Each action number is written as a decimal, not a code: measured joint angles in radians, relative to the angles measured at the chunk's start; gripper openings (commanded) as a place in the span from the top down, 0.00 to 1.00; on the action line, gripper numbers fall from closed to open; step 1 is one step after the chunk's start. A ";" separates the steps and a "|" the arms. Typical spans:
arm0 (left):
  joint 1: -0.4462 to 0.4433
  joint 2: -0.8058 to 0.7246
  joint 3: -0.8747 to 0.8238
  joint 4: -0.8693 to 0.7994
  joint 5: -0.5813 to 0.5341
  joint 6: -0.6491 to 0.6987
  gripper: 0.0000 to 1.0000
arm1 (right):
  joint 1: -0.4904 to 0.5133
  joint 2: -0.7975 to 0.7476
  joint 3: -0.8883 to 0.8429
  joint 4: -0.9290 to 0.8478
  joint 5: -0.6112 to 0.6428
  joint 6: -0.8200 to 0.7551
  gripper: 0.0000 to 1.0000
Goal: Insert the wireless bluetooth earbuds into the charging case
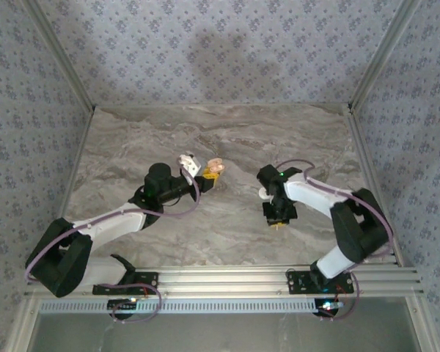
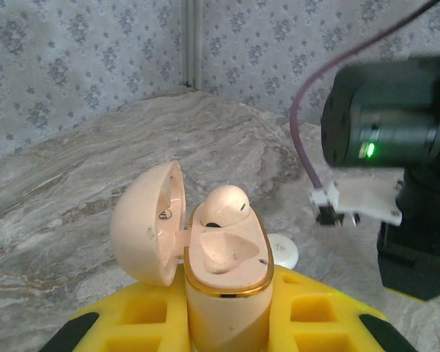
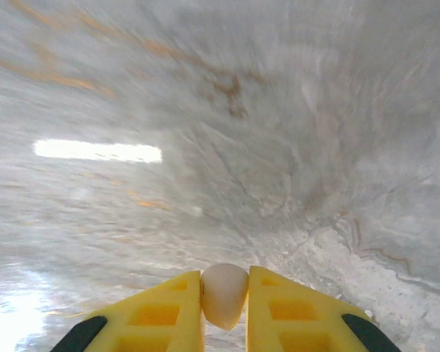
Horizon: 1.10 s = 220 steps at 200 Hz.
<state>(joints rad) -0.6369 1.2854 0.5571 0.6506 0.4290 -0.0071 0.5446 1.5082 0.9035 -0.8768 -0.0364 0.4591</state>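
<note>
The peach charging case [image 2: 221,293] with a gold rim stands upright between the yellow fingers [image 2: 136,315] of my left gripper [image 2: 227,312], which is shut on it. Its lid [image 2: 143,224] hangs open to the left. One of the wireless bluetooth earbuds [image 2: 226,204] sits in the far socket; the near socket is bare. From above, the case [image 1: 215,166] is held at mid table by the left gripper [image 1: 209,176]. My right gripper [image 3: 224,297] is shut on a second whitish earbud [image 3: 224,292], low over the marble. Seen from above, the right gripper [image 1: 278,220] points down, right of the case.
A small white round puck [image 2: 281,251] lies on the marble table [image 1: 227,132] just beyond the case, near the right arm's wrist [image 2: 385,117]. Patterned walls close the table at the back and sides. Open marble lies behind both grippers.
</note>
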 measured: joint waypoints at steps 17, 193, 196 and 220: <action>-0.017 0.011 0.000 0.008 0.009 0.004 0.83 | 0.005 -0.109 0.000 0.061 0.004 -0.006 0.81; -0.065 0.099 0.040 0.138 0.172 0.118 0.83 | 0.090 -0.467 0.039 0.661 -0.319 -0.338 0.78; -0.066 0.099 0.041 0.139 0.174 0.120 0.83 | 0.093 -0.466 0.040 0.664 -0.320 -0.341 0.78; -0.066 0.099 0.047 0.138 0.181 0.128 0.83 | 0.111 -0.446 0.042 0.690 -0.328 -0.352 0.78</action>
<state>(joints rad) -0.7033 1.3846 0.6044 0.7887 0.6098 0.1207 0.6552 1.0618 0.9455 -0.1871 -0.3649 0.1070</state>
